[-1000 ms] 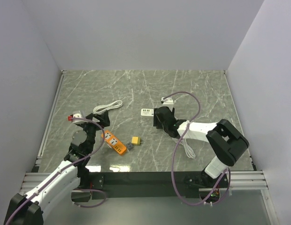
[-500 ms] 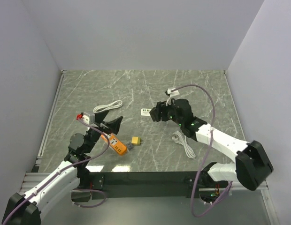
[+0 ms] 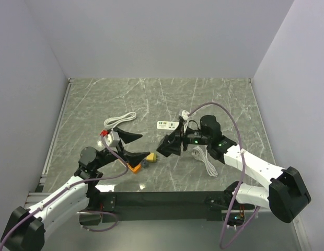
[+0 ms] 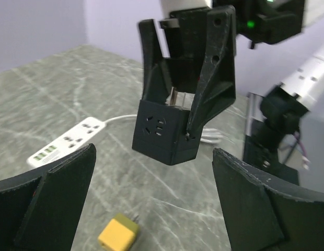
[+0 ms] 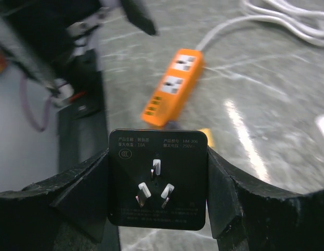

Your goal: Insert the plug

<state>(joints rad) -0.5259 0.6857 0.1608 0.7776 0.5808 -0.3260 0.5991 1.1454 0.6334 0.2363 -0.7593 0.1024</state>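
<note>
The right gripper (image 3: 169, 147) pinches the black cube-shaped plug (image 5: 158, 180) by its sides, raised above the grey marble desk (image 3: 151, 99). Its three metal prongs point back toward the wrist, away from the orange power strip (image 5: 172, 86). The left gripper (image 3: 145, 145) hangs spread wide and empty over that strip. The prongs likely need turning to face a three-hole socket, squared up, then pressed straight in while the strip is braced.

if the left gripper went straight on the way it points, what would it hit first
Most likely the black plug adapter held by the right gripper. It sits dead ahead of the open left gripper. The yellow plug lies below that line. The gap between them is hard to judge.
</note>
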